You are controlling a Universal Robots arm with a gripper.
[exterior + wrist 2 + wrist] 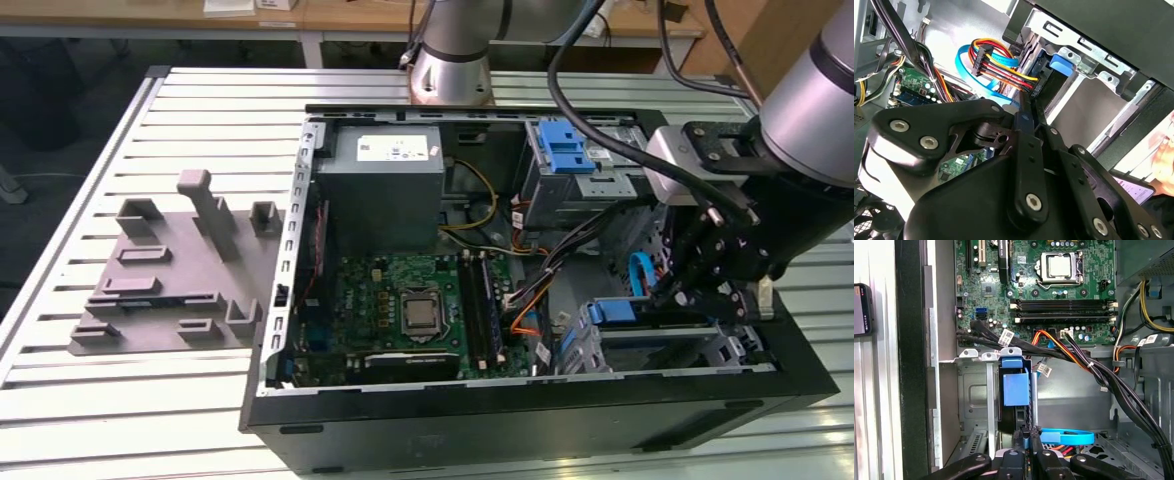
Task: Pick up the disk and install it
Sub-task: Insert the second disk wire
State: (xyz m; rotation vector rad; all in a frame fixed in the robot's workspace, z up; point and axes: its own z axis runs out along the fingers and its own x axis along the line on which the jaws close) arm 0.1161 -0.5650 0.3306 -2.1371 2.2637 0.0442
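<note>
While my gripper (711, 285) hangs inside the open computer case (534, 420) at the exterior view's right, its fingers are pressed close together at the dark near end of the disk (1016, 385). In the first wrist view the fingertips (1025, 436) rest at that end, and the disk stands on edge in the drive bay (979, 390), its blue carrier frame facing the camera. That view also shows the motherboard (1054, 290) beyond the bay, with its processor socket (1060, 265) and memory slots, and a phone-like device (861, 310) lying outside the case wall.

From the second wrist view I see the black linkage of my gripper (1026, 122) up close; past it a bundle of red, yellow and black cables (999, 67) plugs in near a blue tab (1061, 65) on the metal bay bracket.

Only the exterior view gives the wider layout: the grey power supply (384, 195) with a white sticker, a metal cage with a blue latch (567, 150), and a grey moulded fixture (174, 270) lying right beside the case on the slatted aluminium table (134, 420). Beyond the table are wooden desks (347, 15).
</note>
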